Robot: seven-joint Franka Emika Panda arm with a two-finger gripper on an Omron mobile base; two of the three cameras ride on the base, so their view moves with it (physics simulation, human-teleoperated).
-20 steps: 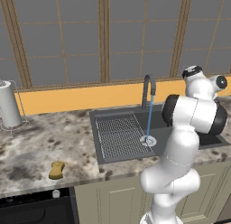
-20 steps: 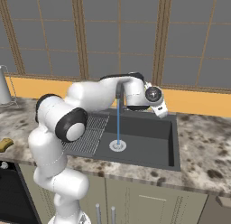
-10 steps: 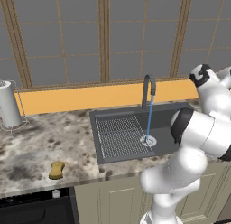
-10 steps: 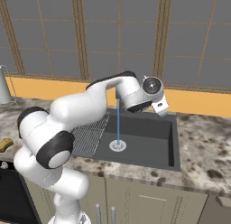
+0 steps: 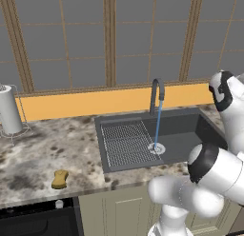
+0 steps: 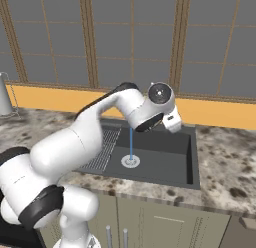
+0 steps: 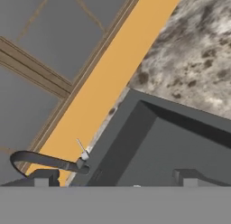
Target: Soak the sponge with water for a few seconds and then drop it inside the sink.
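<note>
The sponge (image 5: pixel 59 179) lies on the speckled worktop (image 5: pixel 52 149) near its front edge, well apart from the sink (image 5: pixel 181 137) and to the left of the ribbed drainboard (image 5: pixel 125 143). It is a small mustard-yellow block, slightly pinched at the waist, resting flat. Its long axis appears to run roughly from the worktop's front edge toward the wall, tilted a little; which end is the darker side cannot be told at this size. Judged by its look, it is light, soft and compressible, not fragile, and likely to grow heavier and more slippery once wet. The pinched waist, taken across the short axis, looks the most secure place to hold it, with a firm but not crushing squeeze.

The water (image 5: pixel 157 123) falls as a thin blue stream from the dark faucet (image 5: pixel 156 90) onto the round drain (image 5: pixel 156 147) in the basin. A paper-towel roll (image 5: pixel 9 109) stands at the far left of the worktop.

The gripper (image 7: pixel 115 180) hangs over the right part of the sink, far from the sponge; the jaws stand wide apart and hold nothing. In the hand view the faucet appears at lower left, with the orange backsplash (image 7: pixel 108 78) running above the sink rim. The sponge is not yet grasped, so the whole task remains to be done.
</note>
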